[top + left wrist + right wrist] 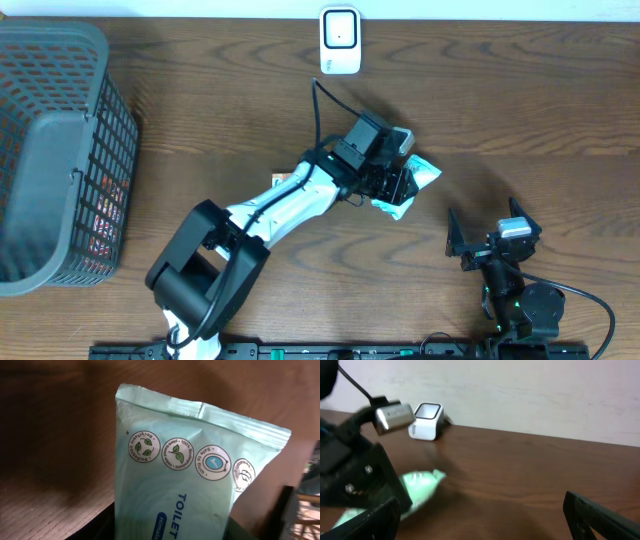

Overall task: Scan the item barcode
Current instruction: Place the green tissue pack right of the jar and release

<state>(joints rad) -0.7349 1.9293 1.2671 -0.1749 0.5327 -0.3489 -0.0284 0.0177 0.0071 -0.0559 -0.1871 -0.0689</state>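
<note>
the left gripper (398, 184) is clenched on a pale green wipes packet (192, 480), its dark fingers (287, 510) standing on either side of the pack's lower half in the left wrist view. the packet is held right of the middle of the wooden table (200, 100), below and a little right of the small white barcode scanner (340, 40) at the far edge and well apart from it. the pack is off the wood. the face on show carries round eco badges and the word "toilet"; no barcode is visible there, so it is probably on the hidden side. this is a soft flow-wrap pack, likely light, with a glossy film that would slide under a weak pinch and give under a hard one. the crimped end seal is stiffer but thin, so the better hold is across the filled body, where the jaws sit now, leaving both faces clear for the scanner. the pack may sag or twist on the way. the right gripper (483, 238) is released, jaws spread wide and holding nothing, near the front right. a grey mesh basket (115, 130) stands far left.
</note>
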